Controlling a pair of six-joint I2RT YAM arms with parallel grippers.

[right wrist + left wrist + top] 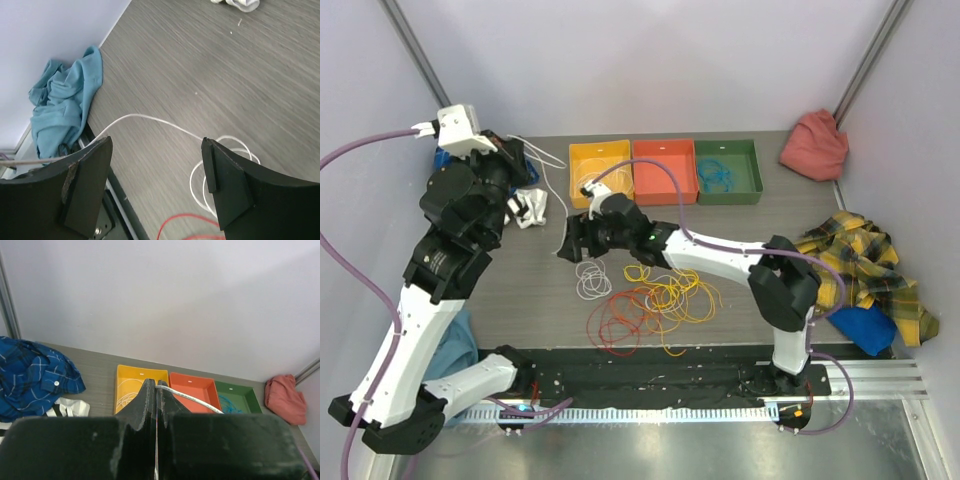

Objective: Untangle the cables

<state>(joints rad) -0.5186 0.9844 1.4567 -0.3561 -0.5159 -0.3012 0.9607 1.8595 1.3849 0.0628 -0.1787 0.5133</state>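
yellow tray (600, 150): white loops (127, 395) noted | green tray (752, 172): blue cable (715, 176) noted | grey desk (740, 225): loose cables (660, 295) noted | left claw (156, 385) found pressed together, right claw (156, 143) apart

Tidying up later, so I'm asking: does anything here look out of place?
Yes: the cables lie in a tangled heap in the middle of the table, and a plaid shirt sits crumpled at its right edge.
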